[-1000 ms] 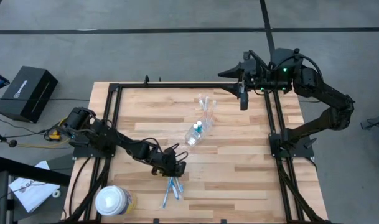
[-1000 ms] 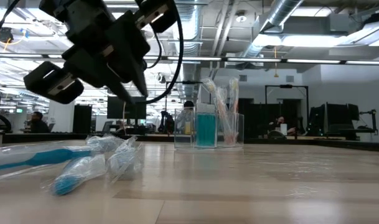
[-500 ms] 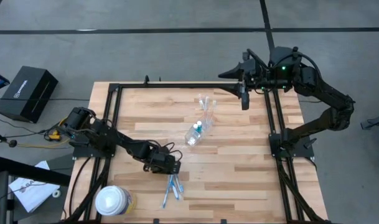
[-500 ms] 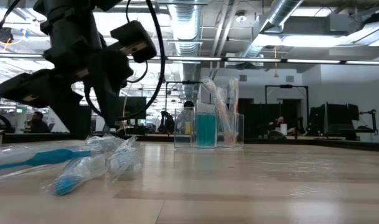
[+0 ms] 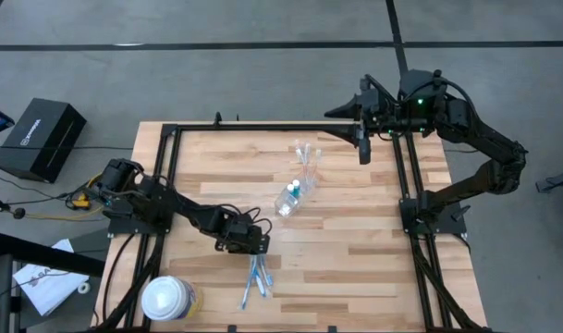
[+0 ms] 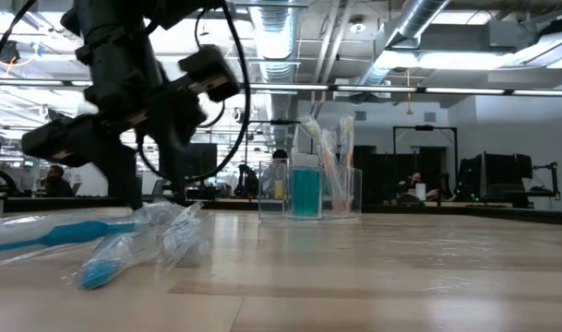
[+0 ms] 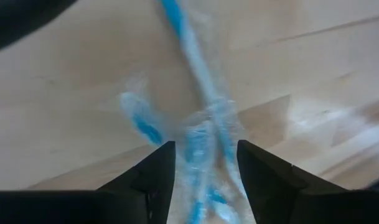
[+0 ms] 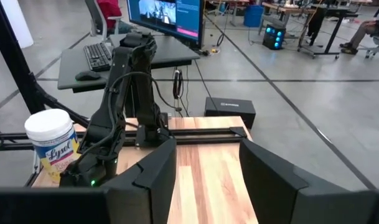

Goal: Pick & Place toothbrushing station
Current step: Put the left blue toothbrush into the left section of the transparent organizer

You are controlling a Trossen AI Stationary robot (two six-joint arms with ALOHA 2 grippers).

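High view: left tool (image 5: 253, 245) (open) above toothbrushes (image 5: 256, 280)

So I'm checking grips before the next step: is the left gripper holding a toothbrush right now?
No: in the left wrist view the left gripper is open above the wrapped toothbrushes lying on the table, with nothing clamped.

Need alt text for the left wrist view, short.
The left gripper hangs open just above a cluster of plastic-wrapped blue toothbrushes lying on the wooden table, its two dark fingers to either side of the bundle.
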